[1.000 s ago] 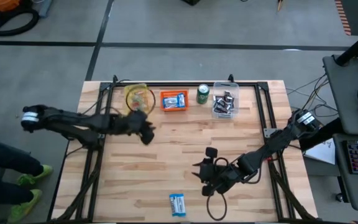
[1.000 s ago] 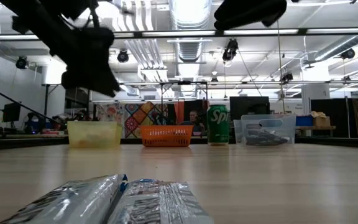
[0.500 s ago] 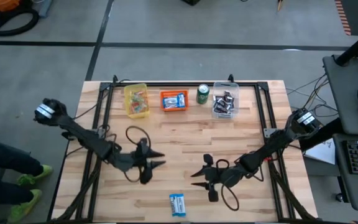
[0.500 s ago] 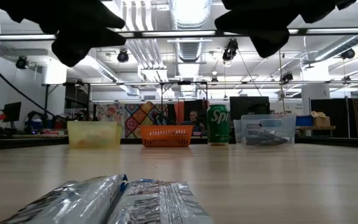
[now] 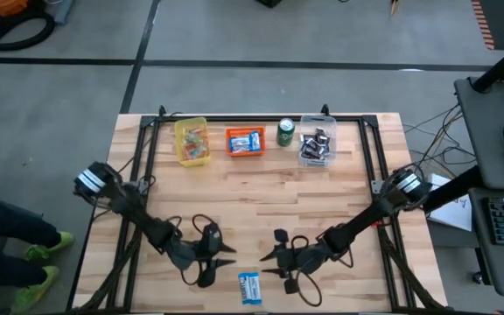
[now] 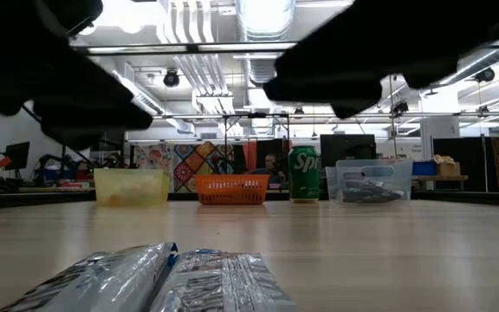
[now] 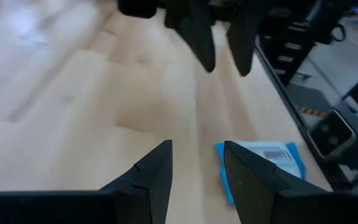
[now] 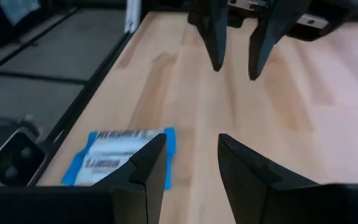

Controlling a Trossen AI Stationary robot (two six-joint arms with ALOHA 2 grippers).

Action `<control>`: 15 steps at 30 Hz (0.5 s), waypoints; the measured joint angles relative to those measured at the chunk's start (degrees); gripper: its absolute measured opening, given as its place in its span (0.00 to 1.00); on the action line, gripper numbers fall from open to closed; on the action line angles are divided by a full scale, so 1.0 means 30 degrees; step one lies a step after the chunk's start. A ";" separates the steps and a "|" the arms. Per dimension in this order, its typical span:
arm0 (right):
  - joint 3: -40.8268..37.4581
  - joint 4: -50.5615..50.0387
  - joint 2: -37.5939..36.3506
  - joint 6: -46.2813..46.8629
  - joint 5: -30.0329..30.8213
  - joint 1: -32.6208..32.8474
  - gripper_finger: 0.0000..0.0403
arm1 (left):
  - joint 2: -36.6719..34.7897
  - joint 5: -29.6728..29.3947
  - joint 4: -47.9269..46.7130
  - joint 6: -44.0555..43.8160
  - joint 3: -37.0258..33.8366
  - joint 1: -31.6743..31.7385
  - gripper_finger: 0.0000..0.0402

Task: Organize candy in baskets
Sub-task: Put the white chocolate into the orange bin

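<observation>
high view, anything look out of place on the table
Yes: two blue-and-white candy bars lie side by side at the near edge, far from the three baskets along the back. A green soda can also stands in that row, between baskets.

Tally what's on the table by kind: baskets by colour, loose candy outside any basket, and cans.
Yellow basket: 1
Orange basket: 1
Clear basket: 1
Loose blue-and-white candy bars: 2
Green soda can: 1
Total: 6
</observation>
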 joint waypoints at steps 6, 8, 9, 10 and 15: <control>0.0511 -0.0003 0.1485 -0.0130 -0.0531 0.0025 0.33 | 0.2818 0.0023 0.4776 0.0135 0.0025 -0.0646 0.29; 0.0774 0.0126 0.1995 -0.0215 -0.0847 0.0011 0.33 | 0.3655 0.0018 0.5871 0.0446 0.0386 -0.0725 0.27; 0.0947 0.0193 0.2255 -0.0225 -0.0891 0.0011 0.33 | 0.4079 -0.0004 0.6048 0.0539 0.0719 -0.0743 0.26; 0.1121 0.0316 0.2503 -0.0242 -0.1148 0.0011 0.33 | 0.4476 0.0031 0.6008 0.0634 0.1071 -0.0785 0.25; 0.2141 0.1658 0.4017 -0.0527 -0.3161 -0.0011 0.32 | 0.6427 0.0111 0.5642 0.1687 0.3191 -0.1018 0.19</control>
